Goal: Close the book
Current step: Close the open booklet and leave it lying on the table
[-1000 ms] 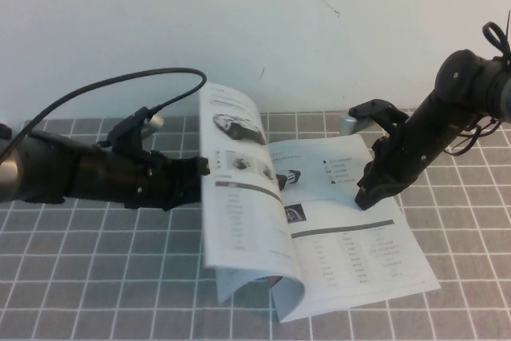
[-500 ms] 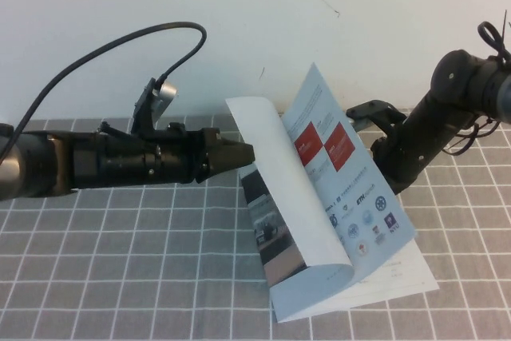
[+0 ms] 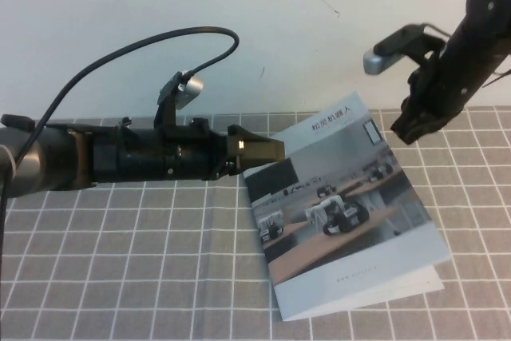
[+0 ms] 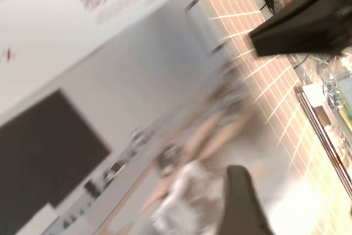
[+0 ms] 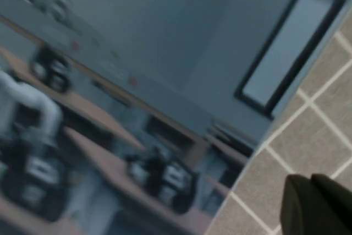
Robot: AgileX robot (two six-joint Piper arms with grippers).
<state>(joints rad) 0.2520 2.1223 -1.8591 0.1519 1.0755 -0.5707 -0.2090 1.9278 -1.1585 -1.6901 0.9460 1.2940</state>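
- The book (image 3: 343, 213) lies cover-up on the desk (image 3: 120, 261), directly ahead of the left pincer (image 3: 271, 149). Its near spine corner is at that pincer's tip; whether they touch I cannot tell.
- The left pincer is open, its fingers well apart, and holds nothing.
- The right pincer (image 3: 405, 128) hangs raised above the book's far corner, clear of the cover. I cannot tell how far open it is, and nothing appears to be in it.
- Though the far part of the cover is still raised, the closing looks practically done; what remains is settling it.
- At the edge farthest from both pincers, the white pages stick out a little past the cover, so the block seems slightly skewed.
- To finish well, press lightly and straight down near the spine side rather than pushing sideways, which could slide the book across the cloth.
- Lift each pincer away vertically so no tip catches the cover edge and flips it open.
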